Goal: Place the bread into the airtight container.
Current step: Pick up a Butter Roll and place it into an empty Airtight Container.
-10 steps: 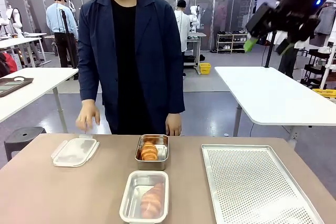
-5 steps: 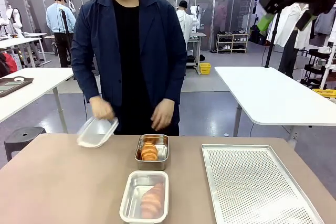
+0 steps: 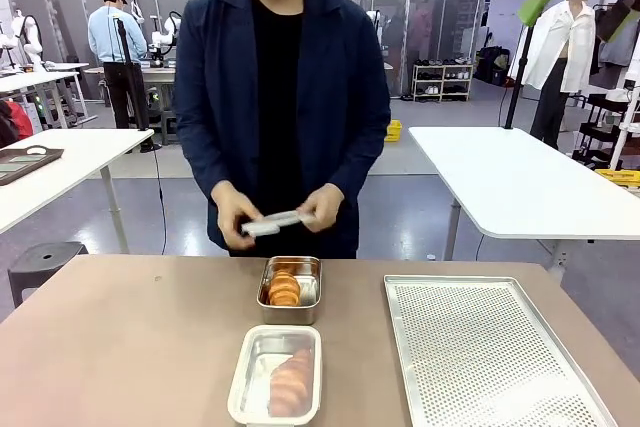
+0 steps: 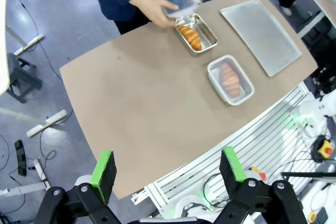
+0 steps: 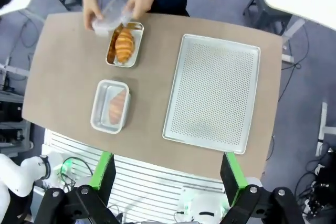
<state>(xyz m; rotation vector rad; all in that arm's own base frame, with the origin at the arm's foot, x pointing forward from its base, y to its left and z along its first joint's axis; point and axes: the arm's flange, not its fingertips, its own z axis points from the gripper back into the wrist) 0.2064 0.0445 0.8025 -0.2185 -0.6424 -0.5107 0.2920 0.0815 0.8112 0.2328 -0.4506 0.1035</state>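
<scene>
Two golden croissants (image 3: 285,288) in steel containers (image 3: 291,318), lid (image 3: 278,223) in person's hands; both fingers (image 4: 104,168) spread, empty.

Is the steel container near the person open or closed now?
Open. The steel container has no lid on and a croissant lies visible inside; the person holds the clear lid above it in both hands.

Person's hands (image 4: 157,8) hold lid (image 4: 178,1) over far croissant (image 4: 189,36) tin.

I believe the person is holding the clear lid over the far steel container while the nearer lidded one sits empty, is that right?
Not quite: the nearer clear-rimmed container holds a croissant and has its lid on, as the front view shows. The person does hold the clear plastic lid over the far steel container.
</scene>
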